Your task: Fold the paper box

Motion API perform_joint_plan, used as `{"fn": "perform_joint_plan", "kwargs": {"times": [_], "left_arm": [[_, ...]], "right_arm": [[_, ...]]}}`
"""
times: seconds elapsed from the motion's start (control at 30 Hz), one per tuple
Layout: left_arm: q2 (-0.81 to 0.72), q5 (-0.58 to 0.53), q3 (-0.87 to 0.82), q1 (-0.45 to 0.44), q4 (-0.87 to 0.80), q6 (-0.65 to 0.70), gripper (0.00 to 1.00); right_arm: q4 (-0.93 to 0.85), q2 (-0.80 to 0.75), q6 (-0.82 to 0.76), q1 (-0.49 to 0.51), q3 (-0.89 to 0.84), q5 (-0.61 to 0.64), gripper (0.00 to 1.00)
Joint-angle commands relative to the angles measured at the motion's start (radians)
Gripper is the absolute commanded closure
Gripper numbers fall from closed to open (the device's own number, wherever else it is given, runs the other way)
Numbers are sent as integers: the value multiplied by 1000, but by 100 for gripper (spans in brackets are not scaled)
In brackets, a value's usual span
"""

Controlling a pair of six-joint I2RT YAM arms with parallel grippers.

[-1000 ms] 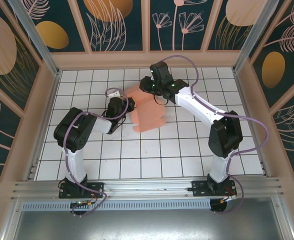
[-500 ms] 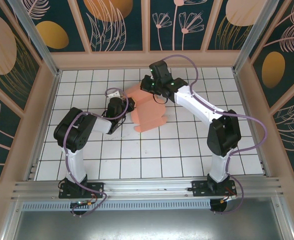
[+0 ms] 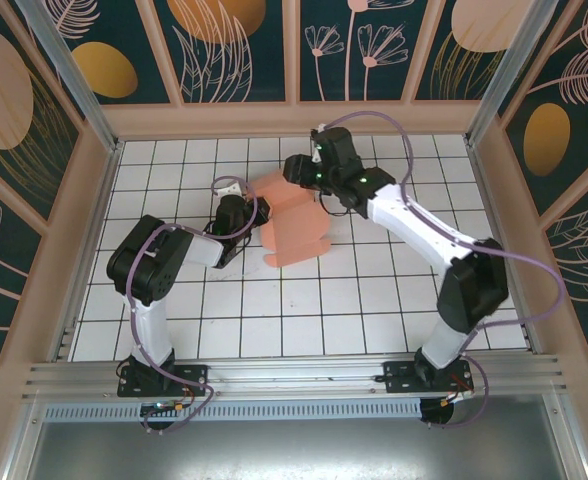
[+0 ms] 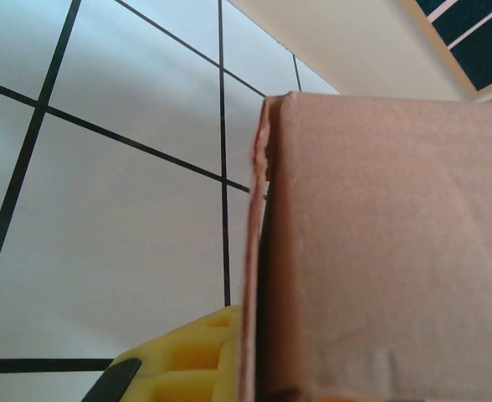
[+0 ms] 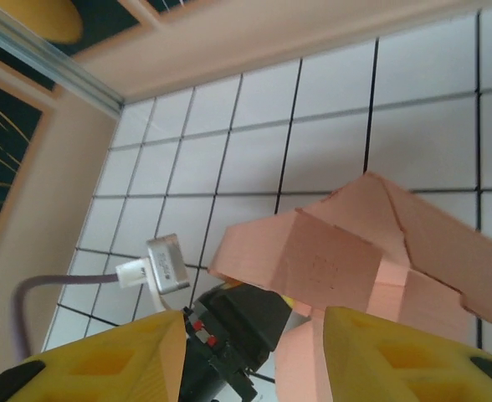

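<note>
Paper box (image 3: 296,228): thin salmon-pink card, judged light and floppy, creasing easily. Best pinched at flap edges near fold lines, not mid-panel. Partly folded, flaps raised at far end. Lies on tiled tabletop (image 3: 274,320) between arms.

Left gripper (image 3: 254,215) at box's left edge. One yellow finger (image 4: 183,364) against card, gripper closed on the card.

Right gripper (image 5: 253,322): fingers part open, empty, over far flaps.

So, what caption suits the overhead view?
Part-folded salmon-pink paper box on a tiled table, left gripper and right gripper at its edges.
</note>
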Motion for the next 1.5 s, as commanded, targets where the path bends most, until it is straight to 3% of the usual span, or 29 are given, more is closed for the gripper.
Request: {"fn": "perform_joint_plan", "kwargs": {"times": [0.0,0.23,0.37,0.53,0.73,1.13,1.47], "left_arm": [[-62,9,22,-3,-36,82,100],[-101,72,36,-3,-108,170,100],[-100,143,52,-3,-114,174,100],[-86,176,76,-2,-131,127,100],[-58,229,97,1,-120,71,100],[-33,257,123,2,-134,51,100],[-19,264,128,4,-156,51,100]], "right_arm": [[80,-140,-54,-69,-84,44,52],[96,-188,-65,-253,-205,-75,54],[108,-150,-82,-317,-213,-217,57],[159,-111,-148,-327,-237,-388,59],[181,-100,-218,-312,-277,-457,60],[137,-83,-360,-225,-257,-372,64],[91,-35,-475,-106,-194,-119,65]]}}
